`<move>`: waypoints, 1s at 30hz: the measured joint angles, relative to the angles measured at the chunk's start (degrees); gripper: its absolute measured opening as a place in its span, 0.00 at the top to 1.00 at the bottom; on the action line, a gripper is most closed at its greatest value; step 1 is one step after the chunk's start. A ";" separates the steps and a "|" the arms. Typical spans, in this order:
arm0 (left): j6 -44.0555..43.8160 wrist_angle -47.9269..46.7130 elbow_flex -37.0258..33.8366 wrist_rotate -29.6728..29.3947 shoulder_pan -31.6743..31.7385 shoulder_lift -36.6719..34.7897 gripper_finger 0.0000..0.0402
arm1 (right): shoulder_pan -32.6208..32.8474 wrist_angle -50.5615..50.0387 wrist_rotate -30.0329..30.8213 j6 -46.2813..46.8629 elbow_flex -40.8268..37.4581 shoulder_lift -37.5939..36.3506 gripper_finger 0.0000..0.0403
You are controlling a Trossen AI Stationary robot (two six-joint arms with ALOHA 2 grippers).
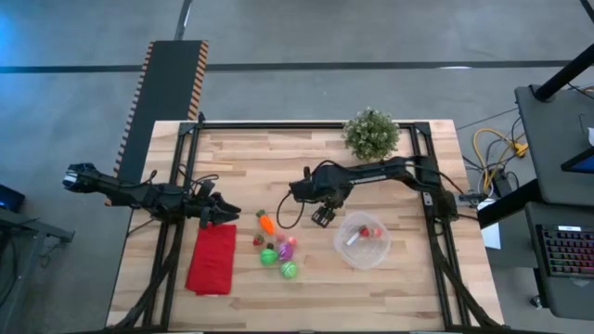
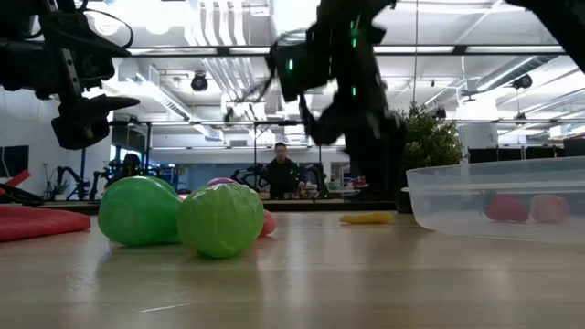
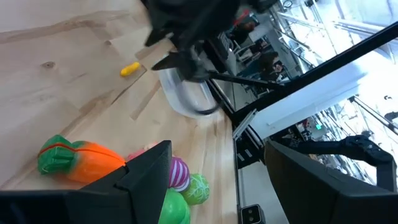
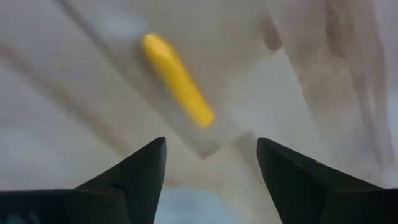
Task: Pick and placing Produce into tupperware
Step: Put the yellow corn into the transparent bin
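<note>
The clear round tupperware (image 1: 362, 243) stands on the table's right half with two red pieces (image 2: 526, 208) in it. To its left lie the orange carrot (image 1: 266, 222), two green pieces (image 2: 178, 215), a pink-purple piece (image 1: 285, 248) and a small red piece (image 1: 259, 240). A yellow piece (image 4: 177, 79) lies on the wood just below my right gripper (image 4: 211, 162). That gripper is open and hovers left of the tupperware's far rim. My left gripper (image 3: 217, 180) is open and held above the far end of the red cloth (image 1: 213, 260), left of the carrot (image 3: 81, 160).
A green potted plant (image 1: 371, 133) stands near the table's far edge, behind my right arm. The red folded cloth lies on the table's left near part. Bare wood shows along the near edge (image 1: 371, 297). A person (image 2: 280, 172) stands in the room beyond the table.
</note>
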 joint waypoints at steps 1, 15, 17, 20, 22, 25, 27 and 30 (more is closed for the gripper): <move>-0.07 0.01 -0.01 0.00 0.00 -0.01 0.39 | -0.21 0.92 0.00 -1.19 -0.60 0.53 0.39; -3.04 0.07 0.00 -2.60 0.00 0.00 0.39 | -1.90 9.36 0.78 -6.15 -2.78 2.11 0.53; -3.08 0.24 0.00 -2.92 0.00 0.02 0.39 | -2.24 9.91 -0.38 -6.65 -3.21 2.33 0.55; -4.26 0.31 -0.02 -3.20 0.02 0.02 0.39 | -2.44 11.46 -2.15 -6.81 -4.02 2.28 0.57; -4.48 0.31 0.00 -3.25 0.00 0.02 0.39 | -2.40 11.77 -2.12 -6.83 -4.02 2.28 0.58; -4.50 0.31 0.00 -3.57 0.00 0.02 0.39 | -2.46 12.12 -2.30 -6.79 -4.02 2.28 0.62; -4.51 0.25 -0.01 -4.30 0.01 0.02 0.39 | -2.44 12.23 -2.54 -6.45 -4.02 2.28 0.67; -4.50 0.21 0.00 -4.64 0.00 0.00 0.39 | -2.44 12.19 -2.88 -6.33 -3.98 2.26 0.76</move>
